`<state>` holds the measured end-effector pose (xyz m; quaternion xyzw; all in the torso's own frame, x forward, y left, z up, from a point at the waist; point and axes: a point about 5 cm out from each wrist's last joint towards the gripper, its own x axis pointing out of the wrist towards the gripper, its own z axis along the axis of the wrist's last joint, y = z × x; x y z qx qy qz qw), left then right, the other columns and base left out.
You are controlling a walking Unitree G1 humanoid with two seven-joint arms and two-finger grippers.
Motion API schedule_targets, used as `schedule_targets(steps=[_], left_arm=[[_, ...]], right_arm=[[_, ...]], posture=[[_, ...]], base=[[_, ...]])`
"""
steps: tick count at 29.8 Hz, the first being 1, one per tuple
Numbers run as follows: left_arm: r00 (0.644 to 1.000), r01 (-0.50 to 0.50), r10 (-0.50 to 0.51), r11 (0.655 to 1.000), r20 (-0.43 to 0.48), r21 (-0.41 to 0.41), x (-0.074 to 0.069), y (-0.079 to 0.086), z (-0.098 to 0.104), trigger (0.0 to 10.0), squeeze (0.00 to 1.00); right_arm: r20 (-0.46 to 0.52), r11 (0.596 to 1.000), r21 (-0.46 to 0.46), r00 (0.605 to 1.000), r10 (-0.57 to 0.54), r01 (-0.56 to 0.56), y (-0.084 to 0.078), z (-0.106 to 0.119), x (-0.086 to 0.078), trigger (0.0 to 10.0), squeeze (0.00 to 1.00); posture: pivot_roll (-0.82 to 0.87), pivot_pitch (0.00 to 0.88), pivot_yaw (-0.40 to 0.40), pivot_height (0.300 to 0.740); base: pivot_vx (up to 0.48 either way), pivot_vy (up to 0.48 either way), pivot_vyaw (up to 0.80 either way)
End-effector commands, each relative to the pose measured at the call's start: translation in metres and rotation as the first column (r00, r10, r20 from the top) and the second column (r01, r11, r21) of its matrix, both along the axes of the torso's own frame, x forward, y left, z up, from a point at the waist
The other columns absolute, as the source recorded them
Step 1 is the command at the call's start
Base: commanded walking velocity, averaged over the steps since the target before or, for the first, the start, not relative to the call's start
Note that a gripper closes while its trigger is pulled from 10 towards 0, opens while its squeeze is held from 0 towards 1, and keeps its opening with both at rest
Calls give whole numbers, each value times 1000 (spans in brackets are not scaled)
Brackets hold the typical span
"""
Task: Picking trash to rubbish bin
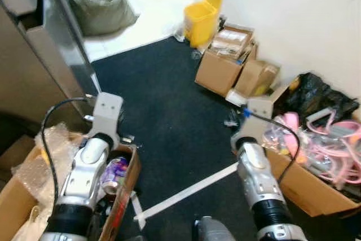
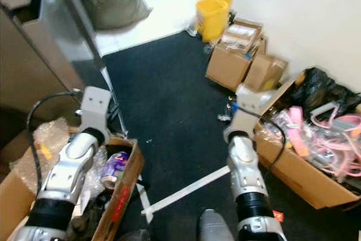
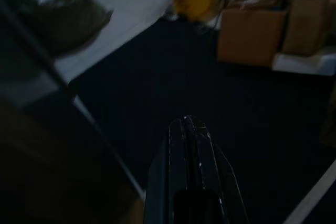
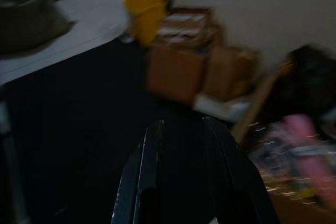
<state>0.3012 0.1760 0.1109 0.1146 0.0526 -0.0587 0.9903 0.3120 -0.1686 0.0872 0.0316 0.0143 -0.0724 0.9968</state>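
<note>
Both arms reach forward over dark carpet. My left gripper (image 3: 191, 124) has its fingers pressed together, empty; my right gripper (image 4: 181, 129) holds its fingers apart. I see the yellow rubbish bin (image 1: 203, 15) far ahead by the wall, beside cardboard boxes (image 1: 225, 63).

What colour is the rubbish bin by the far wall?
Yellow, lid up; the rubbish bin shows best in the left eye view.

Yellow bin (image 1: 202, 16), dk carpet (image 1: 163, 100) (white tape stripe (image 1: 192, 189)), brown boxes (image 1: 219, 71).
</note>
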Motion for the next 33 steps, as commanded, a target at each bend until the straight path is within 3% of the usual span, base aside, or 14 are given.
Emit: schedule_targets(steps=[1,33], left_arm=[[1000,-18,18,1000,-22,13,-3,4,-6,10000,0],[998,-41,42,998,-36,42,-1,7,-10,10000,0]], right_arm=[[-22,1000,5,1000,7,-7,6,-6,-3,10000,0],[-51,999,-23,998,-40,38,-1,-14,-3,10000,0]], posture=[[41,81,43,740],[45,54,41,740]], base=[[0,0,-800],[0,0,-800]])
